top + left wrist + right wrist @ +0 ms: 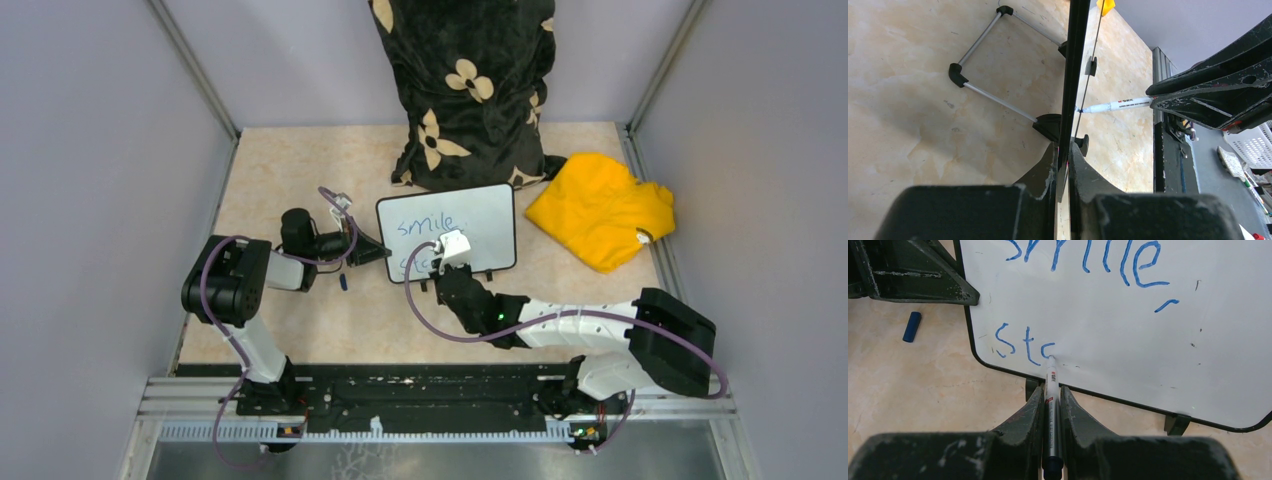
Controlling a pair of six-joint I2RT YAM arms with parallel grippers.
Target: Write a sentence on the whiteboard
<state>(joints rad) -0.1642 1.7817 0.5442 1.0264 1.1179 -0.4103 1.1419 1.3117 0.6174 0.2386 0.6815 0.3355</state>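
whiteboard (490,225) stood upright near mid tabletop (300,170), propped on its wire stand (993,97) at the back, w/ small black feet along the bottom edge. left pincer (375,250) was clenched on the board's left edge; in left wrist view the thin frame ran straight btwn its 2 fingers (1045,175). right pincer (1050,395) was clenched on a marker (1050,375), tip touching the board's face low on the left side. sentence (1088,260) in blue: line 1 read "smile,"; line 2 had only 3 letters, approx "stc", w/ the marker tip just right of the last stroke. a blue cap (911,326) lay on the tabletop left of the board, apart from it. yellow cloth (600,208) lay crumpled to the board's right, near but not touching. black floral cushion (470,90) stood just behind the board against the back wall.
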